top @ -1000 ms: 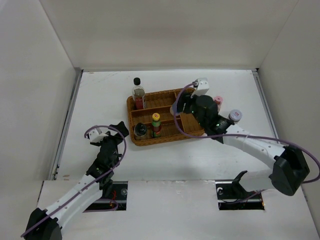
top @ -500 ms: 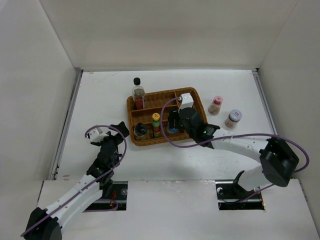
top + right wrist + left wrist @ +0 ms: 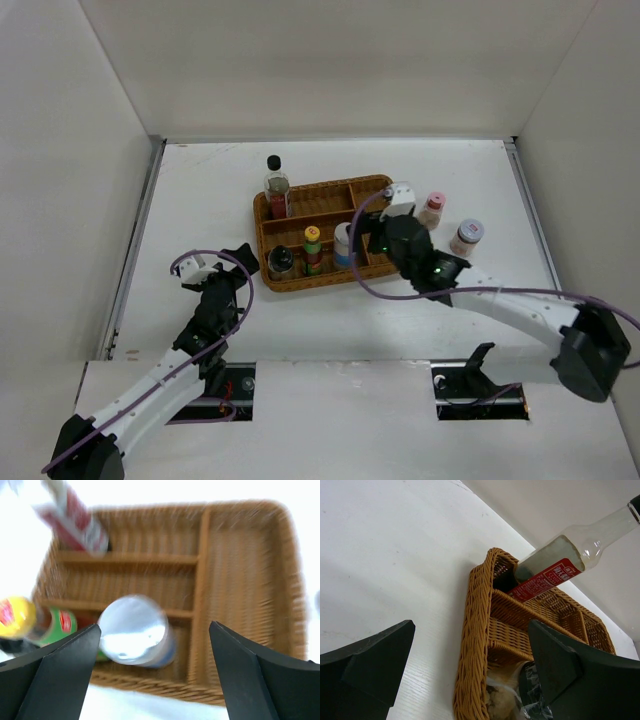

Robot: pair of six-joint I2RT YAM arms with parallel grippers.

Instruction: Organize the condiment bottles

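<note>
Right gripper [image 3: 154, 626] has backed off the blue-labelled bottle [image 3: 343, 243], now in the tray's [image 3: 300, 285] front row; jaws apart, empty; pink-capped bottle [image 3: 432, 209] stands upright at its two o'clock, right arm nearer.

Brown wicker tray [image 3: 259, 232]; white-capped bottle [image 3: 343, 245]; pink-capped bottle [image 3: 432, 210].

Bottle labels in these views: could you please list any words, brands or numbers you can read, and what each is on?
No text can be quoted reliably.
Tall clear bottle, red label: white characters, too small and tilted to read.
Green yellow-capped bottle, red label patch: blurred, unreadable.
White-capped bottle: only its plain cap shows clearly.
Top view: every label too small.
</note>
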